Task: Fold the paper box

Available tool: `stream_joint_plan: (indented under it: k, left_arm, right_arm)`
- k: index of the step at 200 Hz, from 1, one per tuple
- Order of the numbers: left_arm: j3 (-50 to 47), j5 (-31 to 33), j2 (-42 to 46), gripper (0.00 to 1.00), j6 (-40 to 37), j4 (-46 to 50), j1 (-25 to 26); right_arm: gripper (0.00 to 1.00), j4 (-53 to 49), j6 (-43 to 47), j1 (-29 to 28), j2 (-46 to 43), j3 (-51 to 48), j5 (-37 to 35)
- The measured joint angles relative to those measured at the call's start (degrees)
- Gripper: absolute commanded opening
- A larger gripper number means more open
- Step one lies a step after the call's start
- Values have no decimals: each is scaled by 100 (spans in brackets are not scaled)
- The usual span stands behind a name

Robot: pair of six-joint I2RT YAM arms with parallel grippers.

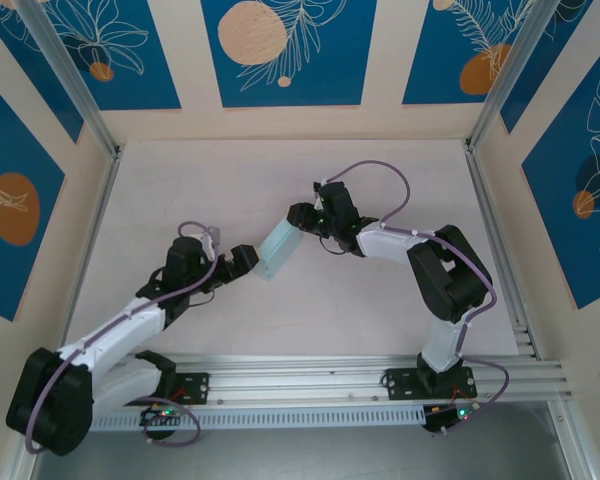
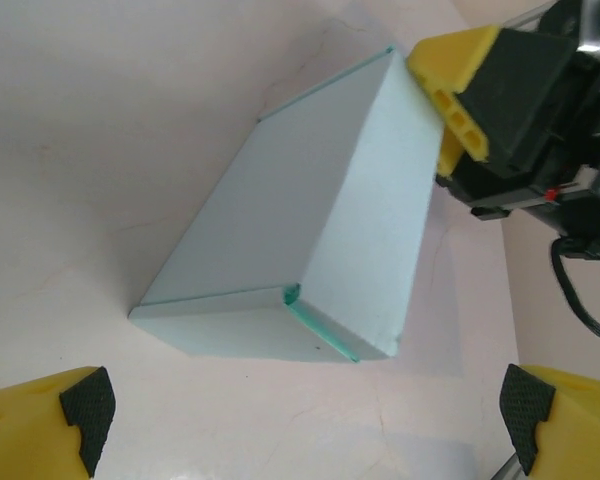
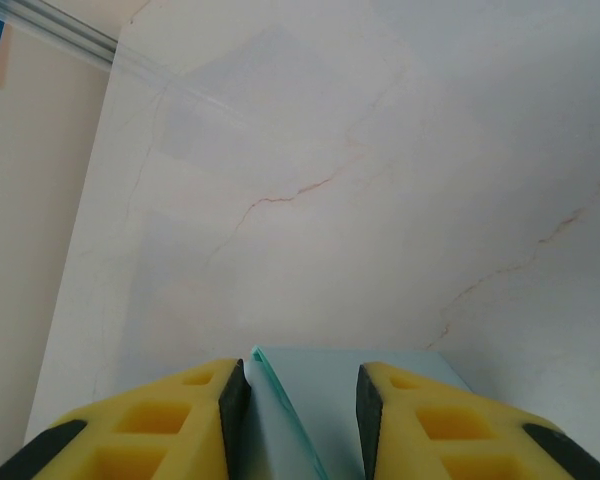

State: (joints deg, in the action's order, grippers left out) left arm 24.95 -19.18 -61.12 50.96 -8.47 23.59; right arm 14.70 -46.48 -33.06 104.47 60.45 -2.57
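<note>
Pale light-blue card: the paper box is held up above the surface, folded up into a small rectangular block. It is sitting just left of centre in the top view, with its long axis running from lower left to upper right.

The right hand is clamping the upper-right end of the box. In the right wrist view its yellow fingers are sitting on either side of the paper box, with the black pads pressing on it. A thin teal edge is showing between them. In the left wrist view the same hand is gripping the paper box at the top right of the frame.

The left hand is standing with its jaws wide apart, just beside the lower-left end of the box. Its pads are showing in the bottom corners of its own view, clear of the card. A teal-edged seam is showing at the box's near lower corner.

The surface is showing pale, marble-like veining. Blue wall panels with orange discs and white leaf outlines are lining the enclosure.
</note>
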Motion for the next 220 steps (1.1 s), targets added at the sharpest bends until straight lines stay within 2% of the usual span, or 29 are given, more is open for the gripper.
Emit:
stream_joint_plan:
  k: [34, 62, 74, 110, 140, 168, 193, 220]
  left_arm:
    - [50, -186, -750, 100, 125, -282, -2]
    - [79, -315, -938, 99, 129, -492, -2]
    - [83, -334, -1001, 96, 129, -590, -2]
    - [57, -426, -1067, 84, 197, -789, -2]
    - [-197, -501, -1102, 65, 358, -1294, -2]
    - [-369, -533, -1165, 56, 470, -1731, 0]
    - [-450, -667, -1401, 37, 479, -2133, 4]
    - [-490, -697, -1561, 35, 573, -2498, -2]
  right_arm:
    - [35, 0, 2, 0, 0, 0, 0]
    - [35, 0, 0, 0, 0, 0, -2]
    - [35, 0, 2, 0, 0, 0, -2]
    - [35, -39, 2, 0, 0, 22, -2]
    - [35, -57, 0, -9, 0, 26, 0]
    - [35, -61, 0, -33, 0, 31, -2]
    - [35, -61, 0, -33, 0, 33, -2]
    - [40, -111, 9, -9, 0, 63, -66]
